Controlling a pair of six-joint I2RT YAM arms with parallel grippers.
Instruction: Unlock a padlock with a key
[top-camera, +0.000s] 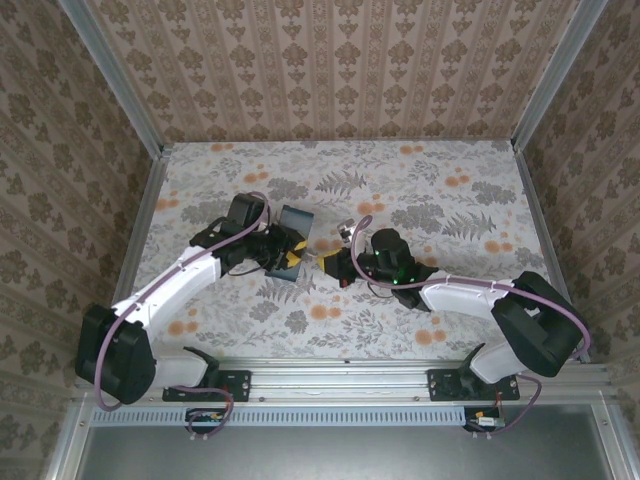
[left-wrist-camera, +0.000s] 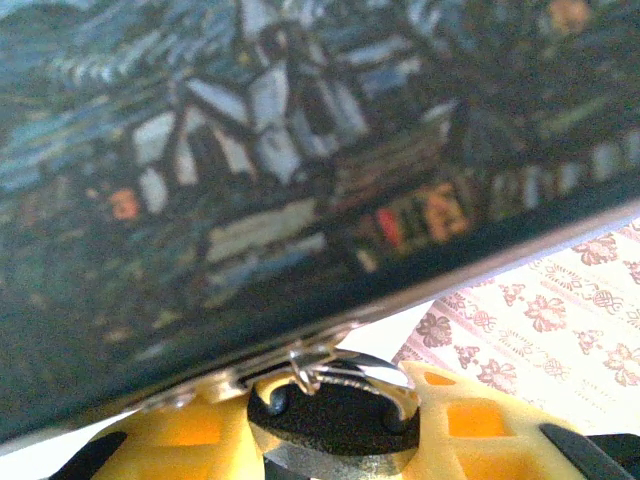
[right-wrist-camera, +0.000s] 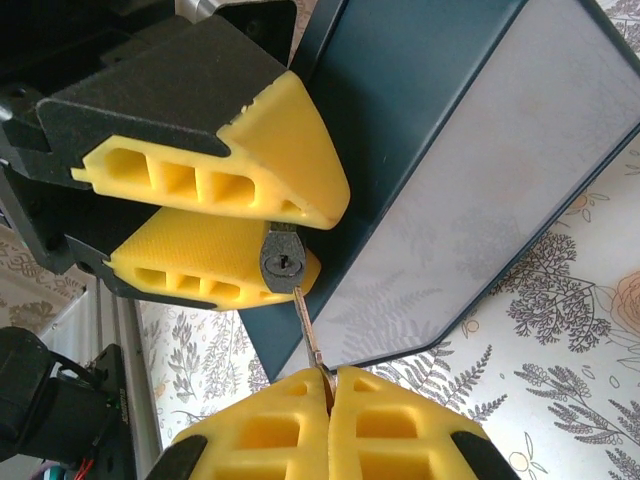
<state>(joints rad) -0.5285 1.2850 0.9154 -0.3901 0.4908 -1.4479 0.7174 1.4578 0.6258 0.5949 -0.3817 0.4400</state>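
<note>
Our right gripper (right-wrist-camera: 328, 388) is clamped on the tiny slim reddish-brown key (right-wrist-camera: 306, 335). The key's tip is at the edge of the tiny dark padlock (right-wrist-camera: 283, 262) just ahead of the fingertips; it is still short of the keyhole. Our left gripper (left-wrist-camera: 330, 440) pinches that padlock, shackled to the dark-blue painted box (left-wrist-camera: 300, 150). We judge the key needs a straight push along its shaft, fully home, before any turn.

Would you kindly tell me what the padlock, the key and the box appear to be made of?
The padlock: probably metal, dark matte body with a shinier keyway face. The key: thin metal blade, dull reddish-brown sheen. The box: unclear, tin or coated board; its smooth side faintly mirrors leaf patterns, so semi-glossy.
</note>
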